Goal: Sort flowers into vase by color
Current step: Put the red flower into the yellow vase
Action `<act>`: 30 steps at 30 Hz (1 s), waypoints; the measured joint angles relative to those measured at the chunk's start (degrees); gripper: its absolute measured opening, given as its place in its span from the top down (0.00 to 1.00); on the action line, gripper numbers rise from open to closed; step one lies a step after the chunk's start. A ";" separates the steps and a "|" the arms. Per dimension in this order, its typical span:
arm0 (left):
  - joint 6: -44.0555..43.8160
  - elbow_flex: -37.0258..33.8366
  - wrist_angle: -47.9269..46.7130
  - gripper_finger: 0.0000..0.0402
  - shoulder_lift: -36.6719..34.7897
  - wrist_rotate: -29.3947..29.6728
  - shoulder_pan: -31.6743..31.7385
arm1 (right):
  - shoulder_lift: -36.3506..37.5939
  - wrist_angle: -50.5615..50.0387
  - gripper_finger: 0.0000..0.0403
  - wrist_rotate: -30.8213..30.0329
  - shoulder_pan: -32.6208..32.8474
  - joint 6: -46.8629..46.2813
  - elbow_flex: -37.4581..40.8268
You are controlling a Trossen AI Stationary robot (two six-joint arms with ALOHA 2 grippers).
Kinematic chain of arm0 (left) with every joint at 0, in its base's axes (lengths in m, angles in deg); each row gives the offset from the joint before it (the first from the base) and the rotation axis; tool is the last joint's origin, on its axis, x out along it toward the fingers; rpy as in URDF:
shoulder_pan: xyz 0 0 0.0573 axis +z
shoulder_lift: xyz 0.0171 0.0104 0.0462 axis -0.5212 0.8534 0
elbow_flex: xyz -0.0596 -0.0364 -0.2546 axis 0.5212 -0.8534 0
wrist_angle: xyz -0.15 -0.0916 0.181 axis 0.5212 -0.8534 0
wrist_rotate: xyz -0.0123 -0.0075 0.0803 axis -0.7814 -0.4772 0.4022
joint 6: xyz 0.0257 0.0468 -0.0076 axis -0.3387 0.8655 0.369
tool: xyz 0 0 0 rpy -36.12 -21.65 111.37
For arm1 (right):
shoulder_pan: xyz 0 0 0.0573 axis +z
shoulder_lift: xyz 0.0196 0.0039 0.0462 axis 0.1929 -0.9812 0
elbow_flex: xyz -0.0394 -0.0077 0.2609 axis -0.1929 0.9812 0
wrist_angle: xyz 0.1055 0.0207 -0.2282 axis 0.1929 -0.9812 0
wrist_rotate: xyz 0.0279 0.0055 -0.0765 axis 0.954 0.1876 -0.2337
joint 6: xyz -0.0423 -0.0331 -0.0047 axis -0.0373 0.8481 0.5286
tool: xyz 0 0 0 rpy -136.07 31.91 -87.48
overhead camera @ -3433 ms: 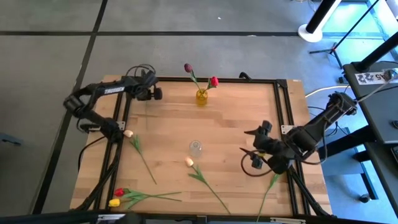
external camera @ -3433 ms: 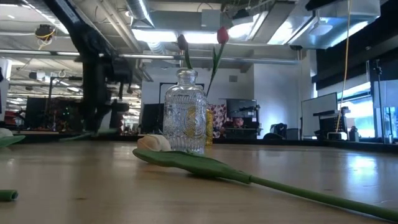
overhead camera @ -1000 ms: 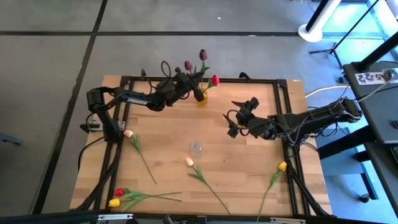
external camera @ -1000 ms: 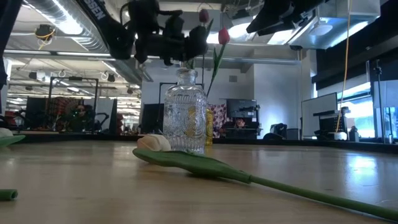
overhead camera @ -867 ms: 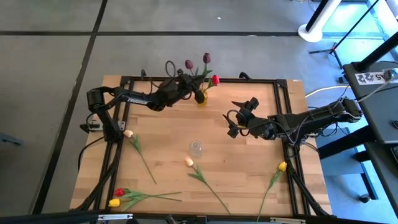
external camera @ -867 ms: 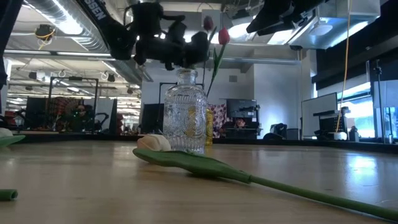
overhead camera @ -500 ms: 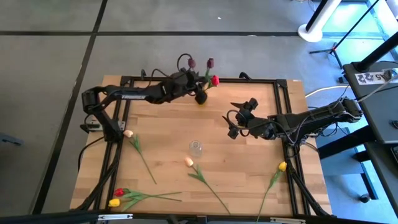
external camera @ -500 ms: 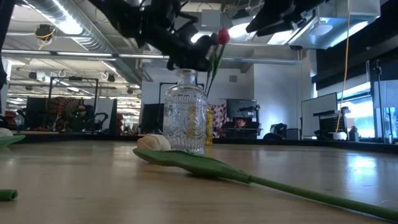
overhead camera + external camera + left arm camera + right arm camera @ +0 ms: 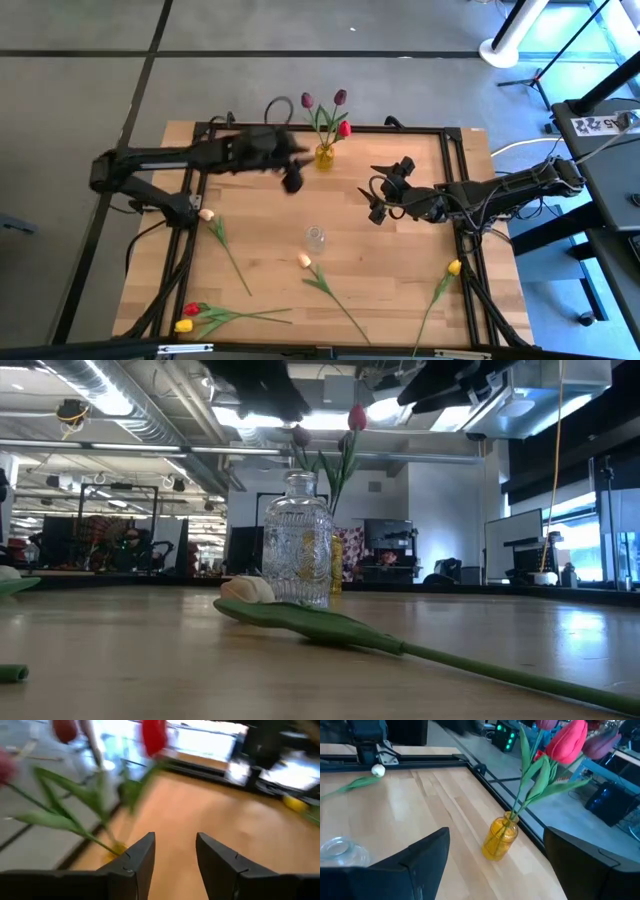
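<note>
High view: left gripper (image 9: 292, 182), released and empty, sits lower left of yellow vase (image 9: 324, 156). Next, approach a tabletop (image 9: 400, 290) tulip (image 9: 209, 217) at mid-stem. Right gripper (image 9: 377, 200), released, waits centre-right.

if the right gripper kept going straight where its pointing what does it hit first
Probably the yellow vase holding the tulips: the open right gripper faces it across bare table, though depth is hard to judge.

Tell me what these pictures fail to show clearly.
- Left wrist view: the flowers in the yellow vase are smeared by motion blur.
- Low view: the glass vase hides the yellow vase behind it.
- High view: the left tool is blurred.
- Right wrist view: the purple flower heads are cut by the edge.
</note>
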State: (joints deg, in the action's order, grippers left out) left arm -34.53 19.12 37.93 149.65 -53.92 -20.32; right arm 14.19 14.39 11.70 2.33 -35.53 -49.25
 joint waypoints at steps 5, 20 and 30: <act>-8.55 -0.02 -14.29 0.67 -5.28 -0.04 -13.00 | 0.28 0.16 0.21 0.02 0.00 3.83 0.00; -82.24 -1.14 -28.84 0.67 1.72 -0.02 -55.81 | 0.28 0.26 0.21 3.19 0.30 5.71 0.00; -113.39 -1.14 -27.89 0.67 12.19 -13.20 -67.13 | -0.27 -5.61 0.21 2.95 12.25 -2.94 -0.02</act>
State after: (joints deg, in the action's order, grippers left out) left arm -147.92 17.98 10.03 161.84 -67.12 -87.45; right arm 13.92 8.78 14.65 14.58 -38.47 -49.27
